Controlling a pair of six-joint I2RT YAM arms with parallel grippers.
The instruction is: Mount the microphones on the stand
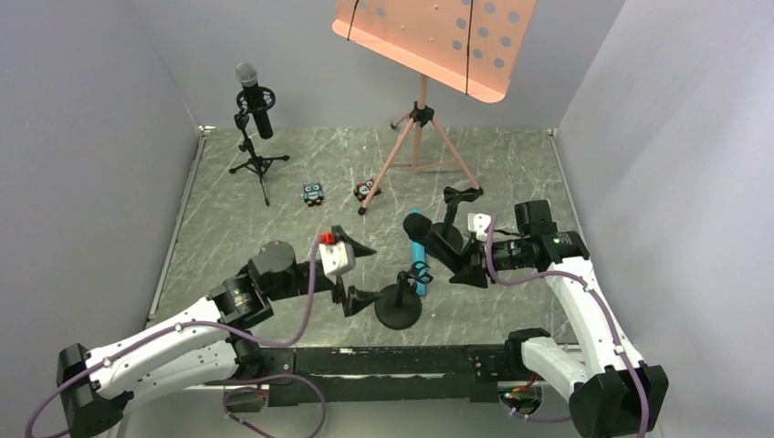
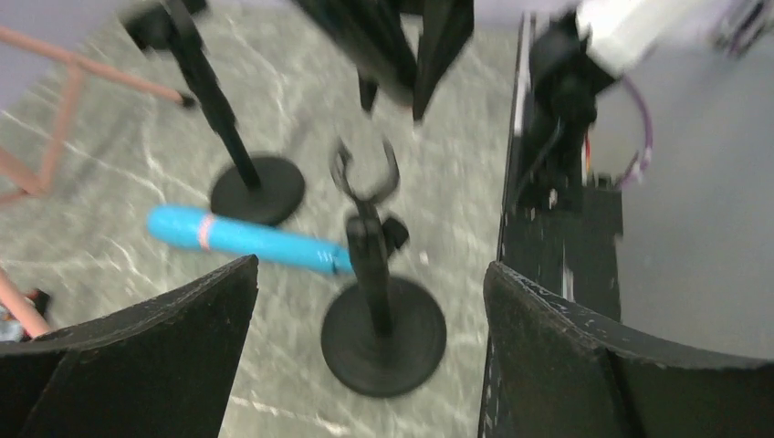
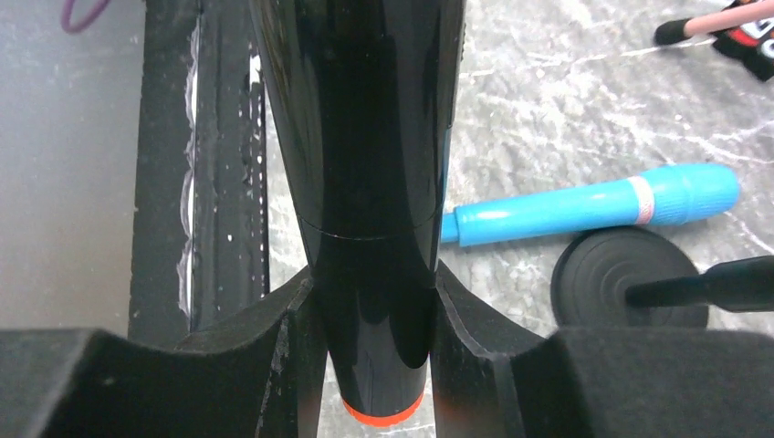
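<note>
Right wrist view: clamping the black microphone point(image 3: 365, 137) near its orange cap point(image 3: 383, 412) in the right hand point(image 3: 370, 310), just right of the round-base stand point(image 2: 383, 333), likely for pressing into its clip point(image 2: 365, 173). Spreading the left hand point(image 2: 370, 266) wide toward that stand, perhaps for steadying. Leaving the turquoise microphone point(image 2: 246, 239) flat on the tabletop point(image 1: 511, 173) behind it.

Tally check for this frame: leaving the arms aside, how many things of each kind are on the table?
Microphones: 3 (silver-mesh microphone, turquoise microphone, black microphone in the right pincer)
Microphone stands: 3 (tripod stand, round-base stand, second round-base stand)
Music stand: 1
Owl figurines: 2
Total: 9
</note>
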